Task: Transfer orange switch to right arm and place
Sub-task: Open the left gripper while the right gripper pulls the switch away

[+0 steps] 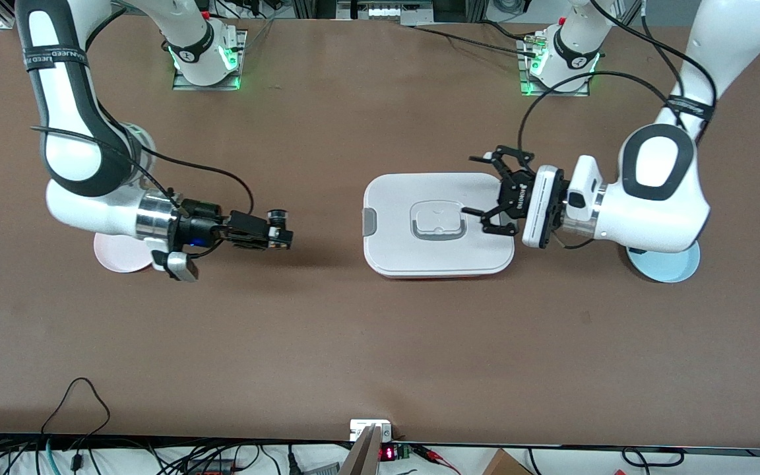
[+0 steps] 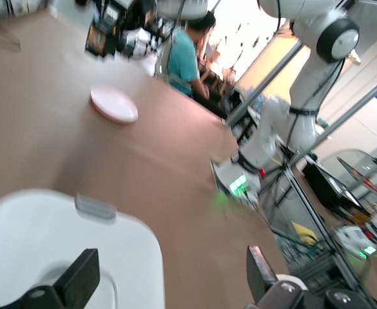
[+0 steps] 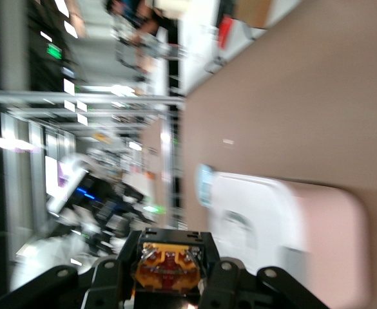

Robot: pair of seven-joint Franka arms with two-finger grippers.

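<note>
Right gripper [image 1: 280,237] fingers clamp the orange switch [image 3: 167,269]; left gripper [image 1: 479,188] fingers gape empty over the lidded white box [image 1: 393,254].

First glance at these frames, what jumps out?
The right gripper, held off the table toward the right arm's end, is shut on the orange switch, its orange block showing between the fingers in the right wrist view. The left gripper hangs open and empty over the white lidded container mid-table. A pink plate and a light blue plate lie under the arms.
</note>
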